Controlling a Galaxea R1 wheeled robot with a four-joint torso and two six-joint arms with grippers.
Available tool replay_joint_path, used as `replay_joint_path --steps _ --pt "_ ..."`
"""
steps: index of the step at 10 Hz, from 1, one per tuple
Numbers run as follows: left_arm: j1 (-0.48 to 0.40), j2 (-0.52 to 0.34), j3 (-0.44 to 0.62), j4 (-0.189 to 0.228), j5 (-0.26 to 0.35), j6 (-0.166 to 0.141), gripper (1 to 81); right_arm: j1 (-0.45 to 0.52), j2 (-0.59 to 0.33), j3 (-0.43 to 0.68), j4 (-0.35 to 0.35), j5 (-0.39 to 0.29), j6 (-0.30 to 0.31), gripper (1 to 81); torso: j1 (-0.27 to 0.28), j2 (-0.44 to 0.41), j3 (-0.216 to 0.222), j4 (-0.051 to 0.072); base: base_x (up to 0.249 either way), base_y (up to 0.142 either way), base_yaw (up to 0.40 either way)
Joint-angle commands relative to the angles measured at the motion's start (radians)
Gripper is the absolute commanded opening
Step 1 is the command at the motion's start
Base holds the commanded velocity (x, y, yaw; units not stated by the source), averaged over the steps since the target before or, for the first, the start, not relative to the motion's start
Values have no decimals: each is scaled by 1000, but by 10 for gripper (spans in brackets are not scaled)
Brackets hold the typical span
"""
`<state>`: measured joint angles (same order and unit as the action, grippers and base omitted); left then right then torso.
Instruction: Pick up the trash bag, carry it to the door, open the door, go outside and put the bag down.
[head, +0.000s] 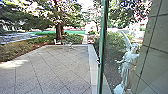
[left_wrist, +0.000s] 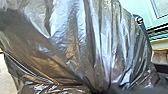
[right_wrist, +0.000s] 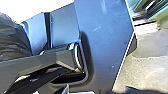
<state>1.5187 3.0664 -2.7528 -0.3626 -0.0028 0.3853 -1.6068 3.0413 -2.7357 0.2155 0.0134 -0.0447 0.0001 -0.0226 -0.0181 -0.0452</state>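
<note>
The grey, shiny trash bag (left_wrist: 75, 47) bulges close to the camera in the left wrist view, its folds drawn together at my left gripper (left_wrist: 100, 91), which is shut on it. Part of a dark bag (right_wrist: 12, 40) shows at one side of the right wrist view, beyond the robot's own plate and jointed bar. In the head view a green-edged upright of the glass door (head: 102, 47) rises right of the middle, with a small dark fitting partway up.
Outside lies a paved yard (head: 55, 67) with a pale kerb (head: 93, 60). White chairs (head: 67, 45) stand at its far edge, before a tree (head: 59, 31) and low hedges. Behind glass at the right is a white winged statue (head: 128, 65), beside a tiled wall (head: 156, 52).
</note>
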Motion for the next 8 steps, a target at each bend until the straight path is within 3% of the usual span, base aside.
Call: replay_joint_path --steps 1,8 --pt "-51 -9 -2 7 64 1 10 38 21 13 -2 -67 -4 811 0 0 0 0 110 0 0" --pt "-51 -6 -2 5 64 1 10 37 18 15 -2 -67 -4 811 1 0 -1 0 110 0 0"
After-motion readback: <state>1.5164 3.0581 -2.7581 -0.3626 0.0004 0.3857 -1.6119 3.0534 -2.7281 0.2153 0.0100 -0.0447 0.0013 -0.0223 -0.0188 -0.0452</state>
